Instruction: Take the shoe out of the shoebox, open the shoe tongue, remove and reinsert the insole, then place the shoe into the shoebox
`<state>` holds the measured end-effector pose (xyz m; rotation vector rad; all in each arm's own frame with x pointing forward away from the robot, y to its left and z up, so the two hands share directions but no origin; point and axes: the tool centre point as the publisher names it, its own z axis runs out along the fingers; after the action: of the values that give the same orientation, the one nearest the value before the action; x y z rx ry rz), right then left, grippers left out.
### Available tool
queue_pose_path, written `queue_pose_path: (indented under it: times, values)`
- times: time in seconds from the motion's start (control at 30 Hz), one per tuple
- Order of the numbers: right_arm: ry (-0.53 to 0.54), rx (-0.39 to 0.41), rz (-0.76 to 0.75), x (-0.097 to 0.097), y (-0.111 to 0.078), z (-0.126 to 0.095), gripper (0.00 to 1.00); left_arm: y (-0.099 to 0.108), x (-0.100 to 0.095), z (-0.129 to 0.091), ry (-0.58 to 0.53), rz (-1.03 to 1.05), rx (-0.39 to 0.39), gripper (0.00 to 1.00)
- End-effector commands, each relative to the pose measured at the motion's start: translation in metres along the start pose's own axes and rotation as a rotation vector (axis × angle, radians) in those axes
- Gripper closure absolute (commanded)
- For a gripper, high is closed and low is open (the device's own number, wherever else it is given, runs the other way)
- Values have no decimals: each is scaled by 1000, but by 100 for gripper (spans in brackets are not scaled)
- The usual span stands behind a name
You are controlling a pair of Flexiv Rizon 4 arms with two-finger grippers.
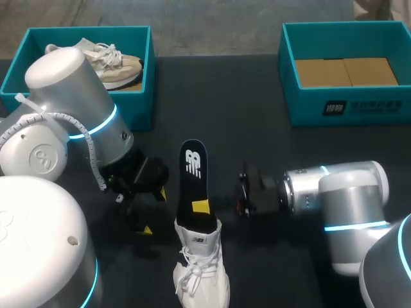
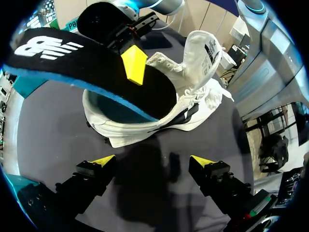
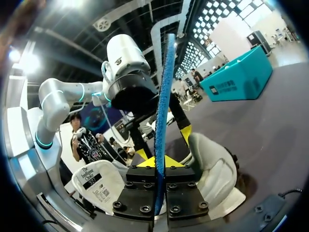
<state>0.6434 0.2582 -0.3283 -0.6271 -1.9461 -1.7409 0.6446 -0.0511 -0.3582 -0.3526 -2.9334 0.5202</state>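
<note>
Lower insole end hidden inside shoe

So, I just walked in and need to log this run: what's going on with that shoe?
The right gripper is shut on the black insole, which has one end in the white shoe on the table and the rest sticking out. The left gripper hangs open beside the shoe, holding nothing. A beige shoe lies in the left shoebox.
</note>
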Motion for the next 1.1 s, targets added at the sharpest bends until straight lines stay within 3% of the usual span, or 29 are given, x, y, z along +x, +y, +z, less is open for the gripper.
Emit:
queue_pose_path:
  times: [0.03, 0.63, 0.97, 1.07, 1.1]
  values:
    - [-5, 9, 14, 3, -8, 5, 100, 0, 0, 1, -1, 1, 0, 0]
    - [-43, 42, 84, 8, -31, 6, 100, 0, 0, 1, -1, 1, 0, 0]
    - [-51, 67, 88, 11, -27, 7, 99, 0, 0, 1, -1, 1, 0, 0]
    - [-46, 68, 81, 10, -24, 8, 75, 0, 0, 1, -1, 1, 0, 0]
    - [-45, 69, 79, 10, -23, 9, 73, 0, 0, 1, -1, 1, 0, 0]
